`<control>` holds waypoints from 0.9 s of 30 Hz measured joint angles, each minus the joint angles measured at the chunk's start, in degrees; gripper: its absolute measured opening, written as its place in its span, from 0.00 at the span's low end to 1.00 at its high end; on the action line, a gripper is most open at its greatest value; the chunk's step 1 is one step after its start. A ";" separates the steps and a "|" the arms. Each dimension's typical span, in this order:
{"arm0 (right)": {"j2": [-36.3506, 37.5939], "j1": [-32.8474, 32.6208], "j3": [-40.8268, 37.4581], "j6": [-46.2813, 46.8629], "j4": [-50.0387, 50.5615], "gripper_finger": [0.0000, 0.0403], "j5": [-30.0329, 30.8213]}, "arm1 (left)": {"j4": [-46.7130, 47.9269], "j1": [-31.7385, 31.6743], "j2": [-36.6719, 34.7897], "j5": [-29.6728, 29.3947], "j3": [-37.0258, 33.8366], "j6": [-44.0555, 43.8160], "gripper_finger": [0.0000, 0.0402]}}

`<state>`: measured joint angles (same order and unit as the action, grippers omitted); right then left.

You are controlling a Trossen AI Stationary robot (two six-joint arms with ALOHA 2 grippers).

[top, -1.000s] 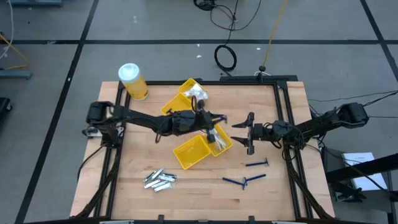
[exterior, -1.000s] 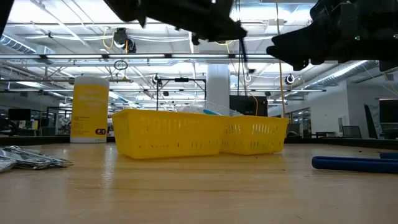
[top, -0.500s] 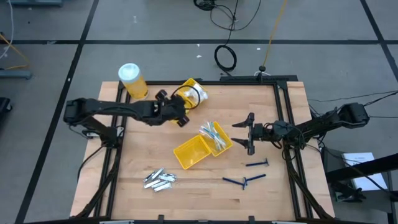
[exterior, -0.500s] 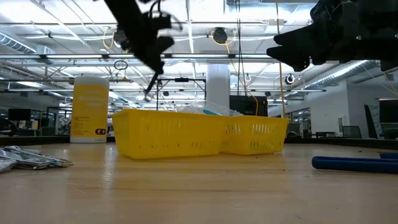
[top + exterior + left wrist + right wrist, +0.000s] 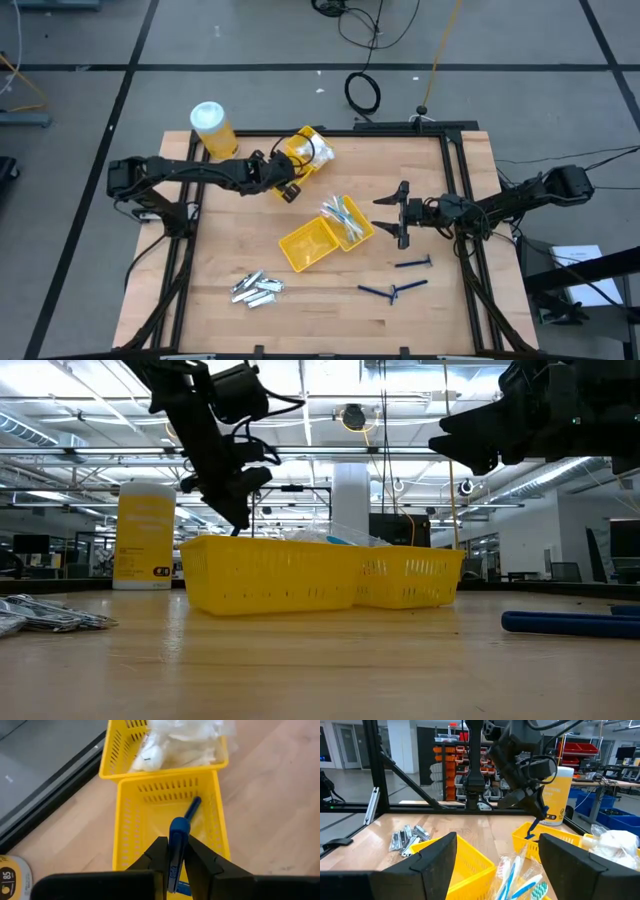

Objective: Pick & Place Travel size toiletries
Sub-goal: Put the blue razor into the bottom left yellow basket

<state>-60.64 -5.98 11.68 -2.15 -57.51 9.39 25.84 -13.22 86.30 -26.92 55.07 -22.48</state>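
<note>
My left gripper (image 5: 175,845) is shut on a dark-blue razor stick (image 5: 179,827). It hovers over a yellow tray (image 5: 127,825) at the table's far left (image 5: 285,185). The tray behind it (image 5: 116,750) holds white crinkly packets (image 5: 175,740). Three more blue razors (image 5: 412,263) (image 5: 392,290) lie flat on the wood at the near right. Silver-grey nail clippers lie in a heap near the front. Slim sticks in clear wrap (image 5: 343,215) lie in a middle tray. My right gripper (image 5: 392,215) stands open at the right, holding nothing. My left gripper pinches the razor's handle (image 5: 173,857) between its two fingers. The fingers slant down from the table's left, and the razor lies along them and sticks out past their tips. Its free end (image 5: 194,802) points down into the yellow tray; the razor is clear of the table.
An empty yellow tray (image 5: 305,245) stands at the table's middle beside the tray of wrapped sticks. A yellow jar with a white lid (image 5: 213,130) stands at the far left corner. A dark frame (image 5: 455,170) runs along the table's sides.
My left gripper has carried the razor from above the middle trays toward the table's far left, to the tray beside the white packets. It has tipped from near level to slanting down and has sunk a lot. The razor stays between its fingers.
</note>
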 joint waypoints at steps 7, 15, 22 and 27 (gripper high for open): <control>0.00 0.00 0.00 0.00 0.38 0.66 0.00 | -0.03 -0.65 0.00 -0.54 0.00 -2.29 0.29; 0.00 0.00 0.00 0.00 0.86 0.66 0.02 | -0.09 -2.09 0.00 -1.82 0.00 -0.65 0.64; 1.96 -3.38 1.34 -0.83 8.64 0.66 0.04 | -4.09 -1.67 -1.16 -1.79 0.04 0.50 0.79; 2.42 -11.85 15.00 4.10 45.30 0.66 6.46 | -8.72 -0.24 -1.70 -1.68 0.07 4.00 0.83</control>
<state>-58.22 -17.83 26.68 1.95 -12.21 15.85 17.11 -13.46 84.60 -28.60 55.13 -18.47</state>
